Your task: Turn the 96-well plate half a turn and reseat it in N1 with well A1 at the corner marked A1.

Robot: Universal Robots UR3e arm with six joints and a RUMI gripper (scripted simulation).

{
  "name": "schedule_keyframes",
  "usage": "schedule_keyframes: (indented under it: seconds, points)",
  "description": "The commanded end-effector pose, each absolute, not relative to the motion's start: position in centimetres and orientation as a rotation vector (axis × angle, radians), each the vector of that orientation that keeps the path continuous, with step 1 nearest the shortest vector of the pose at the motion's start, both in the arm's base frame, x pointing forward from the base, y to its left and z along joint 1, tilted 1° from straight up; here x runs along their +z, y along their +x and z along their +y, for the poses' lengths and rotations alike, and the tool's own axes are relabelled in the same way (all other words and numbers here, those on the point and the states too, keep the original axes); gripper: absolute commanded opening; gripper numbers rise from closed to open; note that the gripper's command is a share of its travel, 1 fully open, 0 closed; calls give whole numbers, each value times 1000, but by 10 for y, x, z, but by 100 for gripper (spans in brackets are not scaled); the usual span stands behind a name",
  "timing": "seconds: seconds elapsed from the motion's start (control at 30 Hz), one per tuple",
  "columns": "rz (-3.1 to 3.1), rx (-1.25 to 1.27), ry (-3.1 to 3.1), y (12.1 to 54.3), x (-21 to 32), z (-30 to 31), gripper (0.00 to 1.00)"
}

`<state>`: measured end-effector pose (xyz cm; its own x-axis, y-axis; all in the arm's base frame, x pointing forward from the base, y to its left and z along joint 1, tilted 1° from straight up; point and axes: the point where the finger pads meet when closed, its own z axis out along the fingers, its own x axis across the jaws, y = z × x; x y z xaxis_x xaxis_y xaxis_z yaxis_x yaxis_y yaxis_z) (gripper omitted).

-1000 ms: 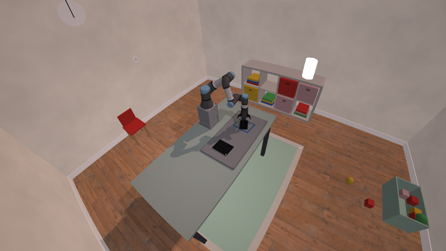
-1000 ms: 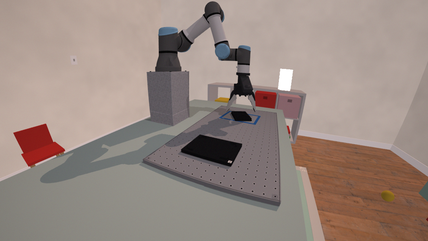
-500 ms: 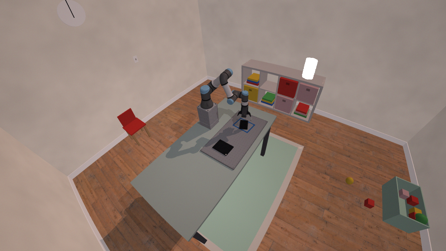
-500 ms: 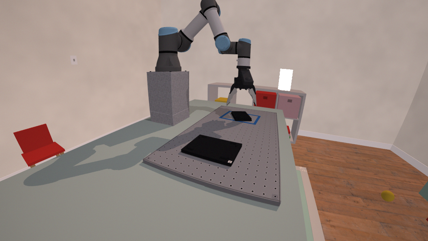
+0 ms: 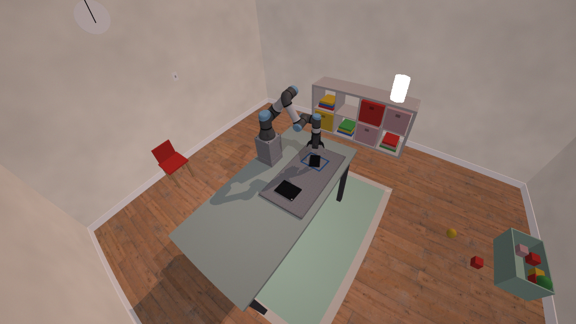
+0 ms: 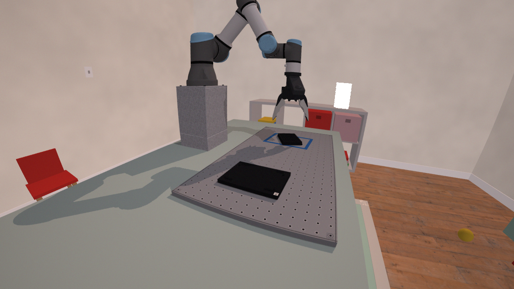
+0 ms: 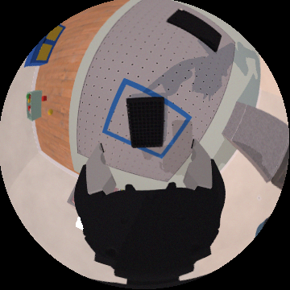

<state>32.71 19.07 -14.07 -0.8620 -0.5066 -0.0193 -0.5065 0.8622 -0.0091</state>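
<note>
The black 96-well plate lies flat on the grey breadboard, inside a blue marked rectangle at the board's far end. It lies skewed to the rectangle's lines, and one end reaches over the line. I cannot make out its cut corner. The black plate nest N1 sits empty near the board's front end. My gripper is open wide and empty, hanging straight above the plate, clear of it.
The arm's grey pedestal stands on the table to the left of the board. A shelf unit with coloured boxes stands behind the table's far edge. The board's right edge runs close to the table's edge.
</note>
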Motion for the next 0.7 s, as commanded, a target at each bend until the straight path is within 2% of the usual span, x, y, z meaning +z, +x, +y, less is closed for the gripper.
schedule_keyframes:
  seconds: [0.0,0.3,0.67]
  points:
    - [3009,-6,-819,328,-139,191,100]
    - [3009,-6,-819,328,-139,191,100]
    - [2833,-12,-1307,328,-139,191,100]
